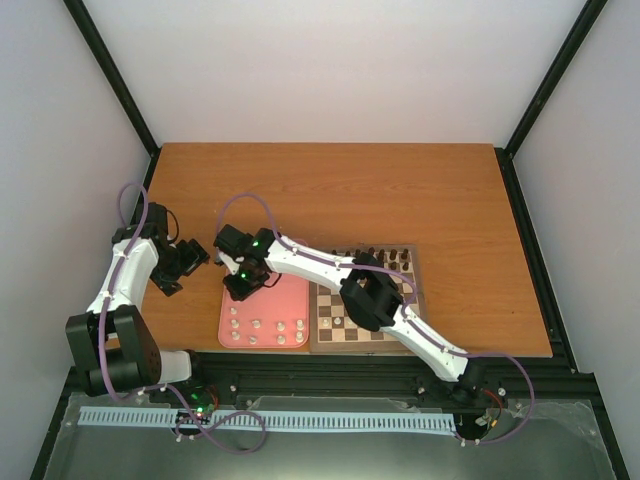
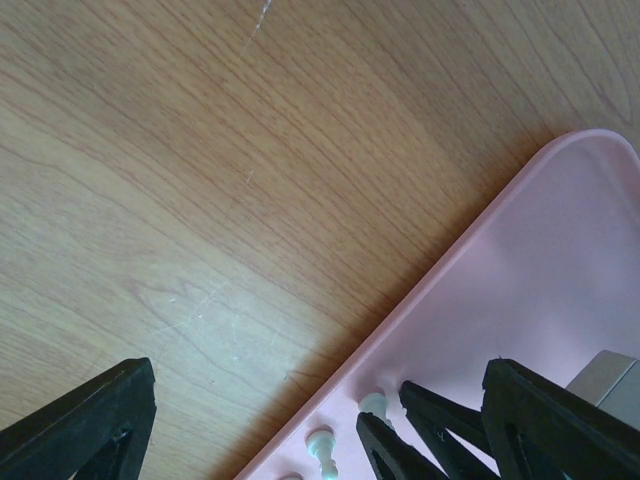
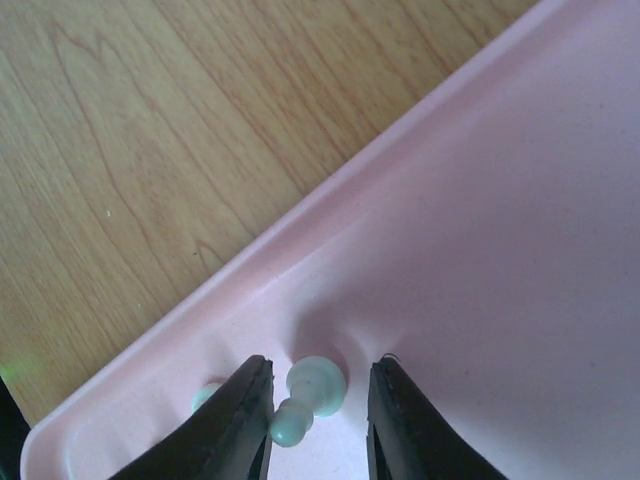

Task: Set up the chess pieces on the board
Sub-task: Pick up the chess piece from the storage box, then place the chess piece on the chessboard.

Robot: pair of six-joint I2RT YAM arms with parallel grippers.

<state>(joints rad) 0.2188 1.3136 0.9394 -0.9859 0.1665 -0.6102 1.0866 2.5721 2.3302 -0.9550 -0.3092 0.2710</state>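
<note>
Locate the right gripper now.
Top view: the right gripper hangs over the left edge of the tray, left of the board. Its wrist view shows a white piece between its fingers, near the tray rim.

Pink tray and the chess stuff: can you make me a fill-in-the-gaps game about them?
The tray is coloured ____.
The board lies to the ____ of the tray.
A small ____ chess piece stands between the fingers of the right tool.
Missing words: pink, right, white.
</note>
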